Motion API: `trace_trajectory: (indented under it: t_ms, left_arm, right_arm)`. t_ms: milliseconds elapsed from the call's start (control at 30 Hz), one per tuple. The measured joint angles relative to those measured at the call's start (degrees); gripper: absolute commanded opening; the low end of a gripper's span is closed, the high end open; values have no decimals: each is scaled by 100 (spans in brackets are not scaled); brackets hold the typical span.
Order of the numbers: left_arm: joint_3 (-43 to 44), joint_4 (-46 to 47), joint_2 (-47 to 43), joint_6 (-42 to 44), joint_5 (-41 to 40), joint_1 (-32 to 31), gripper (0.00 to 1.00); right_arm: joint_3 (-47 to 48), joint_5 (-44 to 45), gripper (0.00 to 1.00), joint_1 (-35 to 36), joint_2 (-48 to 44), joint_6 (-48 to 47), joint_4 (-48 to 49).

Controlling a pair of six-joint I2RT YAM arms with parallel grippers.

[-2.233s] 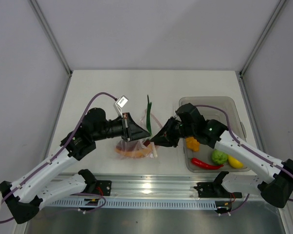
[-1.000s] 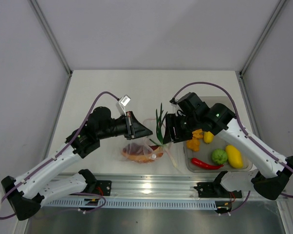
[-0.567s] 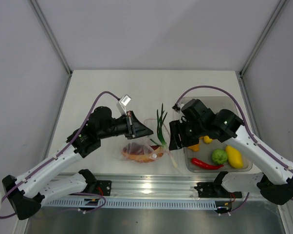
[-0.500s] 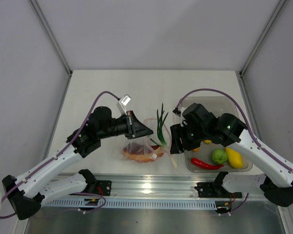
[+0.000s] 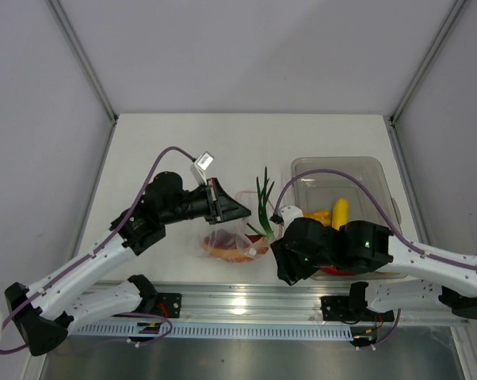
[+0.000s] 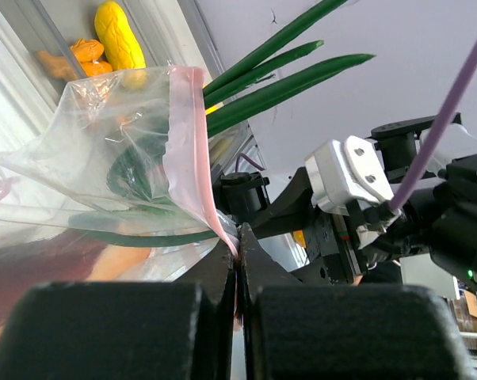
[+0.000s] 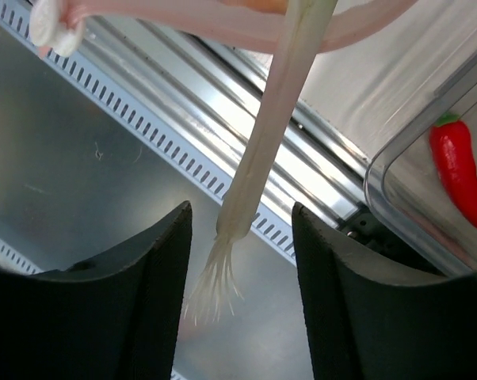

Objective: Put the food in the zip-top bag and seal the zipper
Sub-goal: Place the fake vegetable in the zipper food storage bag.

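The white table (image 5: pixel 175 142) carries the zip-top bag (image 5: pixel 227 241) and, to its right, a clear bin (image 5: pixel 357 176)

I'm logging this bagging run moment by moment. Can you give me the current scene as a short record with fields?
left tool: shut on the zipper, holding up the mouth of the zip-top bag
right tool: open, jaws either side of the stalk's white root end, not touching it
green stalks: partly in the bag, leaves sticking out past the mouth
bin: holds yellow fruit, orange chunks, red chili
zipper state: unsealed
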Motion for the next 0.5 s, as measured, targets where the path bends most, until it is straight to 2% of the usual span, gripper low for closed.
trace_trajectory:
  t_ms: [167,200,300,367,500]
  left_arm:
    - [0,2,0,-2,2,0,1]
    - [0,2,0,-2,2,0,1]
    - [0,2,0,-4,15,0,1]
    - [0,2,0,-4,24,0,0]
    - [0,2,0,-2,59,0,0]
  right_arm:
    - [-7,505,42,291,11,212,109]
    - [-13,597,33,321,11,245,122]
    - [-52,807,21,369,-7,369,149]
    - [-72,898,18,372,-37,437,151]
    - [-103,1010,3,387,-146,511,149]
